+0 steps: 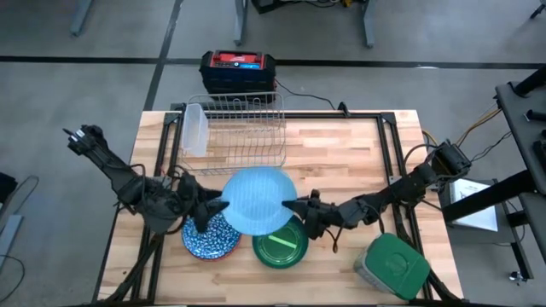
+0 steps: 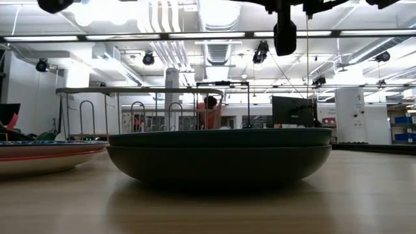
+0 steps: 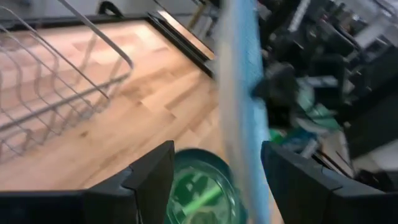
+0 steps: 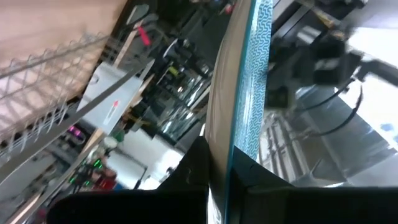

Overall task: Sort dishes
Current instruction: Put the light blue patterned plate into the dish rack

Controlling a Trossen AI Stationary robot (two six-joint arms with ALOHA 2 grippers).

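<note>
A light blue plate (image 1: 258, 200) hangs level above the table's middle, between my two grippers. My right gripper (image 1: 296, 207) is shut on its right rim. My left gripper (image 1: 213, 207) is open at its left rim. In the left wrist view its fingers (image 3: 149, 180) stand wide apart on either side of the plate's edge (image 3: 245, 124), with a gap showing. Below, a blue patterned plate (image 1: 211, 239) and a dark green dish (image 1: 280, 246) rest on the table near the front edge. Both also show in the low view, the patterned plate (image 2: 45, 153) left of the green dish (image 2: 221, 153). My right gripper pinches the light blue plate's right rim (image 4: 239, 146) between its two fingers, one above and one below. The fingers come level from the table's right side. The plate is lifted clear of the table and lies about level.
A wire rack (image 1: 243, 128) stands at the table's far middle, with a clear tub (image 1: 194, 128) at its left end. A square grey container with a green lid (image 1: 392, 266) sits at the near right corner. A red-and-black box (image 1: 239, 70) lies beyond the far edge.
</note>
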